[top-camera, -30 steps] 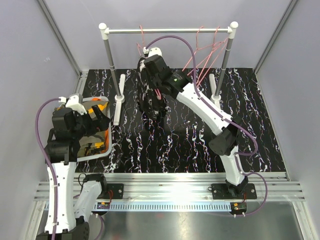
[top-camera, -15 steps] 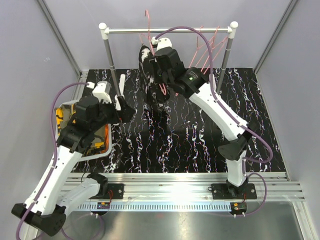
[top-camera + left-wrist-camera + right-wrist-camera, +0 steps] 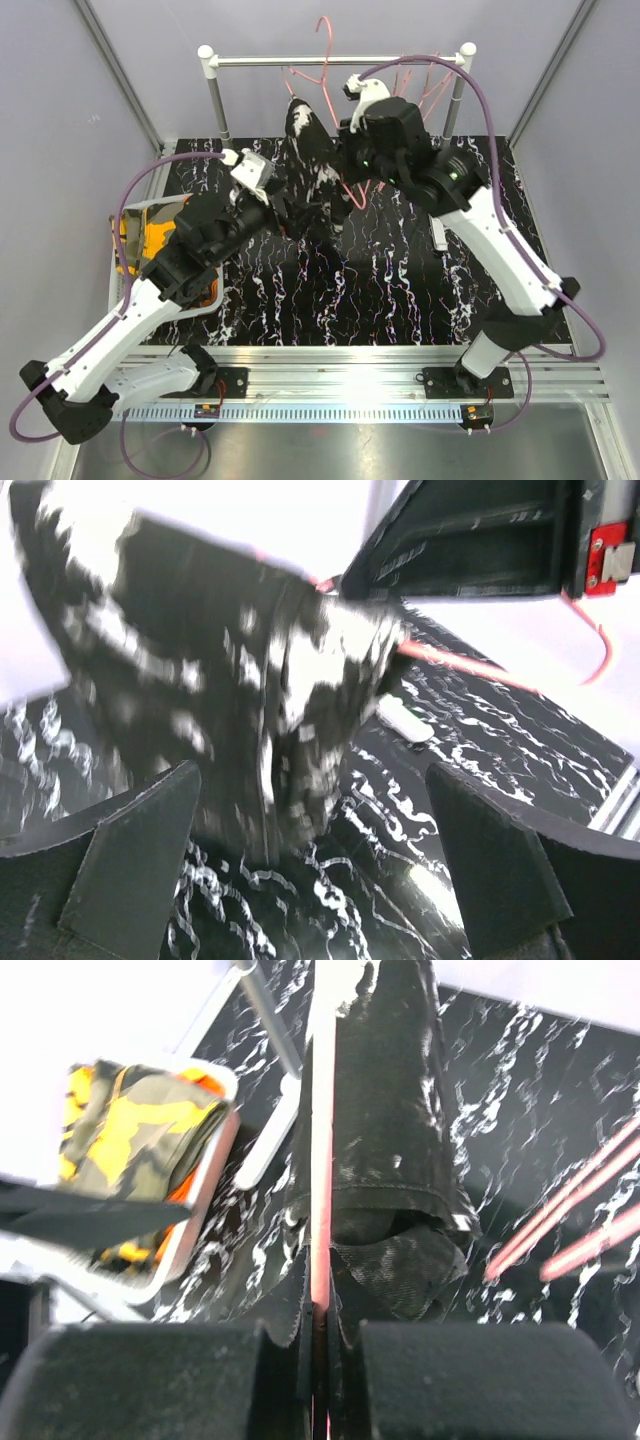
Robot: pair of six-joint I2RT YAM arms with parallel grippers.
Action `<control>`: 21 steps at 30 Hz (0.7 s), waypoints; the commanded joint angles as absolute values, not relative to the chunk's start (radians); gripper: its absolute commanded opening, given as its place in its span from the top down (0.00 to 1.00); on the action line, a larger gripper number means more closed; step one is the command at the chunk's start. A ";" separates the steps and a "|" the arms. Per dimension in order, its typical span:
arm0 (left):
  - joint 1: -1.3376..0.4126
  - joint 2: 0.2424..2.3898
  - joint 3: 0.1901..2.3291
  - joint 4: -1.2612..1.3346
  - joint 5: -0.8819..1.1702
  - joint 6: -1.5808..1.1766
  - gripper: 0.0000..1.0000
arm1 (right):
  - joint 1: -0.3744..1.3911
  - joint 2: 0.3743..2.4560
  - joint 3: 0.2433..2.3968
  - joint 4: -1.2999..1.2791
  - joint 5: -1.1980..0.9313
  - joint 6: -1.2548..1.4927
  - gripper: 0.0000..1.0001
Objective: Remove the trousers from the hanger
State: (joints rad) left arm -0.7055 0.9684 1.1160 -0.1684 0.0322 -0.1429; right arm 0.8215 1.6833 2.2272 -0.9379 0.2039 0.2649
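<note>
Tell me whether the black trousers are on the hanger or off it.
On. The black trousers drape over the pink hanger that the right gripper clamps; the left gripper is open in front of them.

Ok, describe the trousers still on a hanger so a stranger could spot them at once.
Start at the clothes rail at the back of the table; just in front of it, trousers hang on a pink hanger held by the right gripper. They are black with white speckles, unlike the olive-and-yellow garment lying in the white tray at left.

Lab test cell: plain grey walls [image 3: 60, 120], aluminium base rail [image 3: 350, 385], black marbled mat [image 3: 400, 300].
</note>
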 commanded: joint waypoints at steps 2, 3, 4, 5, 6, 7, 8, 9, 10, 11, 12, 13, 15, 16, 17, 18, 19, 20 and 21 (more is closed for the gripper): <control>-0.801 1.006 1.154 -0.005 -0.070 0.027 0.01 | 0.818 1.491 2.125 -0.730 0.117 0.318 1.00; -0.836 1.021 1.149 -0.006 -0.084 0.056 0.01 | 0.818 1.459 2.109 -0.726 0.107 0.328 1.00; -0.854 1.029 1.147 -0.006 -0.104 0.073 0.01 | 0.819 1.444 2.093 -0.724 0.086 0.331 1.00; -0.874 1.038 1.149 0.029 -0.147 0.087 0.01 | 0.819 1.431 2.065 -0.721 0.075 0.336 1.00; -0.908 1.048 1.154 0.032 -0.159 0.115 0.01 | 0.818 1.407 2.053 -0.719 0.063 0.347 1.00; -0.922 1.066 1.157 0.037 -0.175 0.121 0.01 | 0.818 1.398 2.043 -0.719 0.040 0.351 1.00; -0.933 1.077 1.160 0.044 -0.182 0.123 0.01 | 0.819 1.387 2.027 -0.719 0.029 0.354 1.00; -0.946 1.084 1.163 0.048 -0.183 0.126 0.01 | 0.818 1.372 2.020 -0.716 0.019 0.362 1.00; -0.951 1.091 1.167 0.054 -0.189 0.126 0.01 | 0.818 1.364 2.014 -0.716 0.011 0.365 1.00; -0.956 1.106 1.172 0.055 -0.198 0.121 0.01 | 0.818 1.355 2.000 -0.713 0.005 0.368 1.00; -0.959 1.112 1.175 0.057 -0.190 0.112 0.01 | 0.818 1.341 1.991 -0.707 0.005 0.373 1.00; -0.959 1.117 1.180 0.055 -0.180 0.106 0.01 | 0.819 1.333 1.985 -0.706 0.005 0.371 1.00; -0.962 1.123 1.186 0.055 -0.126 0.088 0.01 | 0.818 1.325 1.977 -0.713 0.012 0.367 1.00; -0.963 1.124 1.187 0.055 -0.106 0.083 0.01 | 0.819 1.325 1.976 -0.718 0.018 0.364 1.00; -0.965 1.127 1.192 0.057 -0.074 0.077 0.01 | 0.818 1.325 1.979 -0.718 0.018 0.364 1.00; -0.971 1.132 1.195 0.060 -0.075 0.069 0.01 | 0.819 1.324 1.977 -0.718 0.014 0.364 1.00; -0.971 1.137 1.198 0.060 -0.084 0.064 0.01 | 0.819 1.322 1.979 -0.719 0.005 0.364 1.00; -0.973 1.143 1.206 0.052 -0.095 0.055 0.01 | 0.819 1.321 1.977 -0.716 0.005 0.365 1.00; -0.973 1.152 1.215 0.049 -0.098 0.052 0.01 | 0.819 1.318 1.977 -0.713 0.005 0.368 1.00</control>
State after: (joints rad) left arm -0.9642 1.1366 1.1511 -0.0364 -0.1112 0.0746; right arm 0.8215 1.3846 1.9476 -0.9253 0.0319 0.3637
